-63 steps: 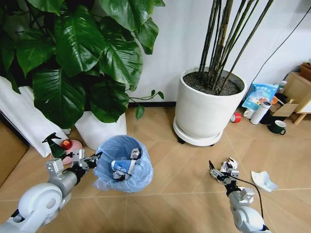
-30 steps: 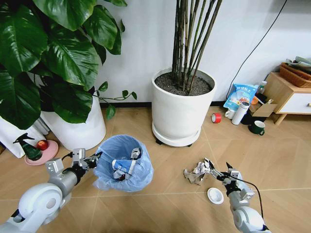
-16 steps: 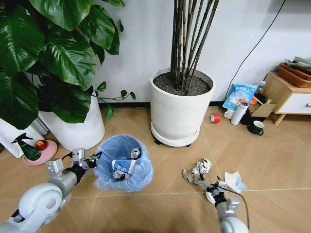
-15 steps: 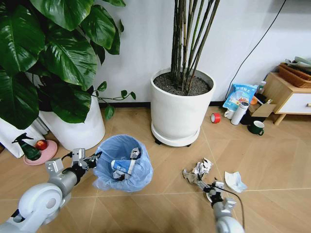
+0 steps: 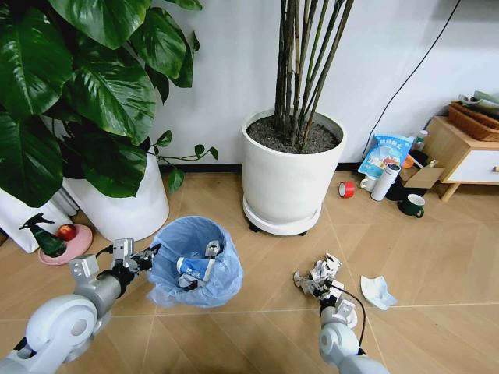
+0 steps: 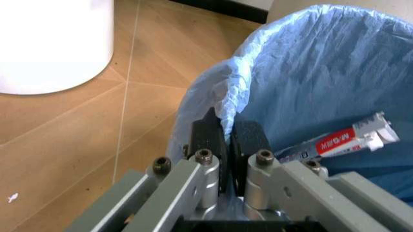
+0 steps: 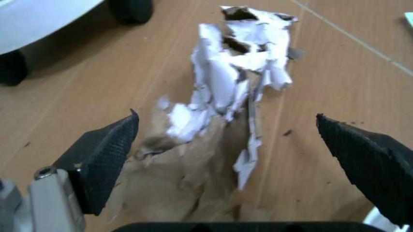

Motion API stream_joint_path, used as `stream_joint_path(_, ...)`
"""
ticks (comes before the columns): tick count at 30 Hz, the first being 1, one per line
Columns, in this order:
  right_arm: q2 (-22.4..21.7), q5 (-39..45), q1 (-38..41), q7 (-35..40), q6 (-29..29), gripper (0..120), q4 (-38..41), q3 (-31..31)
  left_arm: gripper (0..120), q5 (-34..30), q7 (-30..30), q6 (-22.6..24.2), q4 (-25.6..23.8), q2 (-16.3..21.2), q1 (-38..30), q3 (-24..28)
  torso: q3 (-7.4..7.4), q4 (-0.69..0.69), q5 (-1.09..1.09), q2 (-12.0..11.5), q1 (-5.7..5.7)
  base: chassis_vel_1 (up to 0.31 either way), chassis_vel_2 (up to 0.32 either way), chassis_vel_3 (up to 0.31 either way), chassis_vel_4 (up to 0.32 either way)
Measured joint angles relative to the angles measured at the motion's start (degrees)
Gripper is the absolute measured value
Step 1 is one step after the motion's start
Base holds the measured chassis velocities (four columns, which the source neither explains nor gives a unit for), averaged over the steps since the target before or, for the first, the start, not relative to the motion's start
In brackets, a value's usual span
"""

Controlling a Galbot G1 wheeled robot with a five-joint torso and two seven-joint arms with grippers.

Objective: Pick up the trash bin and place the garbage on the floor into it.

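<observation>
Left gripper (image 5: pixel 144 258) at the left rim of the trash bin (image 5: pixel 195 261); in the left wrist view its black pads (image 6: pixel 206 137) are pinched together on the light blue bag edge (image 6: pixel 229 96) at the rim, so the bin is held by rim and liner. Bin sits low over the herringbone floor (image 5: pixel 257 343), just right of the white pot (image 5: pixel 129 206) of the broad-leaf plant. Inside the bin: a white tube wrapper (image 6: pixel 339 140) with red print and a blue-white crushed packet (image 5: pixel 191 269)

Centre: large white pot (image 5: pixel 290 183) holding tall stems, against the wall

Right gripper (image 5: pixel 326 291) low over the floor, just at the crumpled white paper wad (image 5: pixel 316 276). In the right wrist view the two black fingertips (image 7: pixel 103 157) stand wide apart with the torn, crumpled paper (image 7: pixel 226 82) lying on the planks between and ahead of them; fingers grip nothing. Contact with the paper cannot be told

Right of the wad: a white disc (image 5: pixel 348 315) touching or just beside the right arm, then a crumpled white-blue piece (image 5: pixel 378 291) farther right, apart from the wad. All three lie on the floor
</observation>
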Motion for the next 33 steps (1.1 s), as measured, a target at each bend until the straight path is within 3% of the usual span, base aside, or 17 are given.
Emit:
stream_joint_path(8,-2.06,4.45,1.94,-1.48,-1.44,71,-1.33,-1.38,0,0.0,-0.01,0.02,0.5,-0.07,-0.41,0.46,0.0,0.0,0.0,0.0,0.0,0.0,0.0,0.0,0.0)
stream_joint_path(11,-2.49,5.47,3.12,-2.17,-1.94,54,-2.42,-2.46,0,0.0,-0.01,0.03,0.76,-0.04,-0.53,0.52,0.0,0.0,0.0,0.0,0.0,0.0,0.0,0.0,0.0)
stream_joint_path(13,-2.5,5.63,3.48,-2.19,-1.97,51,-2.73,-2.65,0,-0.01,-0.02,0.03,0.8,-0.02,-0.56,0.52,0.0,0.0,0.0,0.0,0.0,0.0,0.0,0.0,0.0)
stream_joint_path(16,-2.51,6.18,4.39,-2.17,-2.38,36,-3.48,-3.22,0,-0.08,-0.02,0.04,0.89,0.04,-0.59,0.52,0.0,0.0,0.0,0.0,0.0,0.0,0.0,0.0,0.0)
stream_joint_path(21,-2.48,6.21,4.88,-2.11,-2.57,23,-4.25,-3.47,0,-0.14,0.0,0.05,1.07,0.18,-0.65,0.51,0.0,0.0,0.0,0.0,0.0,0.0,0.0,0.0,0.0)
stream_joint_path(23,-2.46,6.3,5.11,-1.91,-2.86,11,-4.49,-3.55,0,-0.26,0.03,0.05,1.19,0.26,-0.83,0.53,0.0,0.0,0.0,0.0,0.0,0.0,0.0,0.0,0.0)
stream_joint_path(27,-2.41,6.35,5.27,-1.66,-3.0,0,-4.77,-3.56,0,-0.34,0.07,0.04,1.33,0.36,-1.01,0.71,0.0,0.0,0.0,0.0,0.0,0.0,0.0,0.0,0.0)
stream_joint_path(33,-2.95,5.95,4.64,-1.97,-2.81,0,-3.57,-3.1,0,-0.65,0.16,0.04,1.49,0.81,-1.04,0.8,0.0,0.0,0.01,0.0,0.0,0.0,0.0,0.0,0.0)
